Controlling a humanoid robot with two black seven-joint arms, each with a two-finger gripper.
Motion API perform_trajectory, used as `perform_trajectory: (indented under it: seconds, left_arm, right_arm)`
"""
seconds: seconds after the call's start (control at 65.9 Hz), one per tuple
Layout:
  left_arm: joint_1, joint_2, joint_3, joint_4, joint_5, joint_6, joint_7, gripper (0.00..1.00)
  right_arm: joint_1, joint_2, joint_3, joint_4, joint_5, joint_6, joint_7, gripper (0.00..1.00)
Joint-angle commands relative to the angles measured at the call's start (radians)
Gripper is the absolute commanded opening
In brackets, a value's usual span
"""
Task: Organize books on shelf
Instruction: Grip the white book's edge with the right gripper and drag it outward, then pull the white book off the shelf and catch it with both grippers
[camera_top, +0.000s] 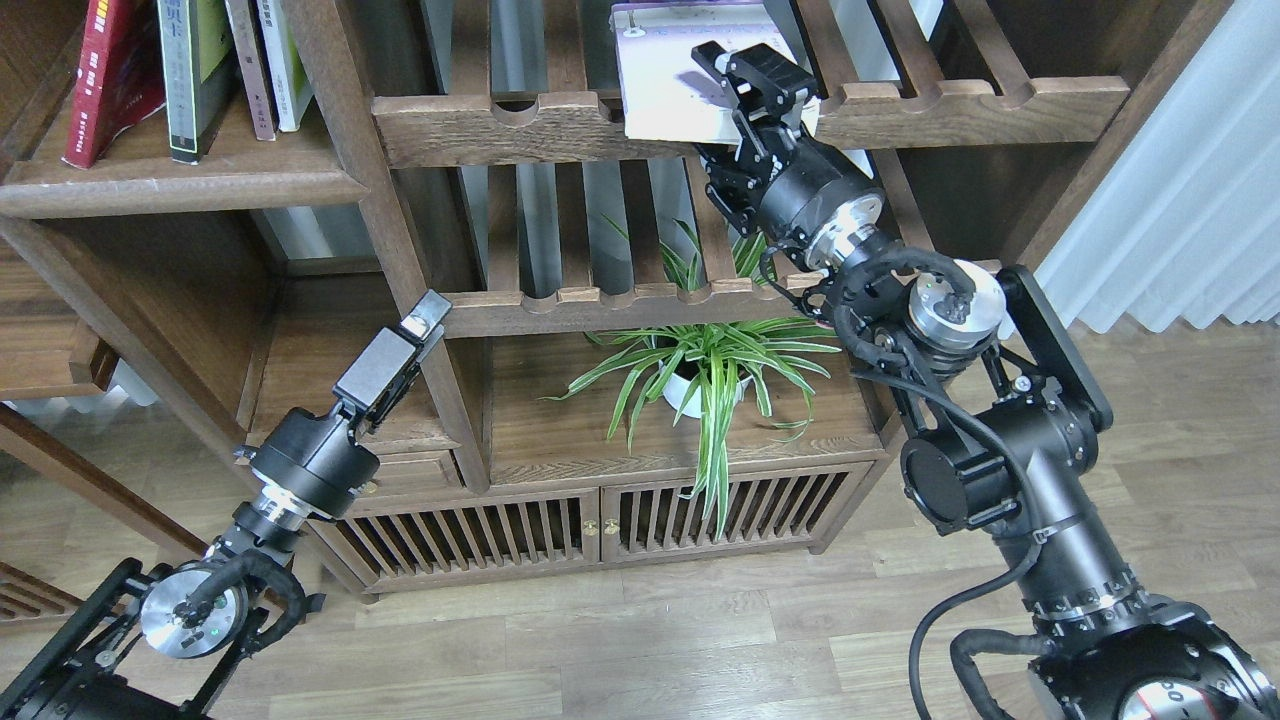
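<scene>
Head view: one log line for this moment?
right gripper: shut on white book, on slatted rack | left gripper: empty, low | red book, grey-black book: on shelf

left arm: low, bent, gripper (425, 318) pointing up-right, fingers together, holding nothing
right arm: stretched up-left, gripper (745, 85) clamped, fingers (722, 62) pinching

- Solid flat dark-brown wooden shelf (200, 185): grained, matt.
- White paperback with lavender band (672, 85): smooth paper cover.
- Black right gripper (757, 85): matt plastic.
- Pale plank floor (700, 640): wood-look, satin.
</scene>
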Motion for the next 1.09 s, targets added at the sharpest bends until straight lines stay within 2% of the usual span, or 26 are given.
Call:
perform_trajectory:
  seconds: [0.0,0.106,0.167,0.38,0.501,0.531,0.547,0.622,0.698,0.789,1.078]
  left_arm:
    - [0.0,0.0,0.001,0.0,0.0,0.0,0.001,0.77]
    - [0.0,0.0,0.001,0.0,0.0,0.0,0.001,0.77]
    - [0.0,0.0,0.001,0.0,0.0,0.0,0.001,0.77]
    - [-0.011,-0.015,-0.001,0.0,0.0,0.0,-0.001,0.76]
    - [-0.049,-0.058,0.001,0.0,-0.006,0.0,-0.004,0.76]
    - [-0.058,-0.08,0.001,0.0,-0.006,0.0,-0.004,0.76]
    - [-0.069,-0.104,0.001,0.0,-0.008,0.0,-0.004,0.76]
    - [-0.084,-0.127,0.001,-0.002,-0.009,0.0,-0.01,0.75]
    - [-0.091,-0.127,-0.001,-0.003,-0.014,0.0,-0.015,0.75]
    - [-0.098,-0.127,-0.002,-0.003,-0.022,0.0,-0.015,0.73]
    - [-0.183,-0.127,-0.001,-0.003,-0.026,0.0,-0.022,0.69]
  right_arm:
    - [0.008,0.0,0.002,-0.012,0.0,-0.001,-0.002,0.25]
    - [0.005,0.0,0.028,-0.011,0.002,-0.006,-0.006,0.11]
    - [0.004,0.0,0.04,-0.012,0.002,-0.004,-0.006,0.07]
    - [-0.004,0.0,0.051,-0.008,0.003,0.02,-0.008,0.05]
    - [-0.038,0.0,0.059,-0.003,0.011,0.129,-0.011,0.05]
    - [-0.056,0.0,0.057,0.0,0.012,0.186,-0.019,0.05]
    - [-0.093,0.0,0.054,0.002,0.014,0.289,-0.038,0.05]
    - [-0.136,0.0,0.051,0.008,0.029,0.434,-0.071,0.04]
    - [-0.176,0.0,0.039,0.028,0.043,0.523,-0.079,0.04]
    - [-0.213,-0.002,0.039,0.049,0.054,0.582,-0.088,0.03]
    - [-0.36,-0.018,0.008,0.112,0.103,0.752,-0.18,0.03]
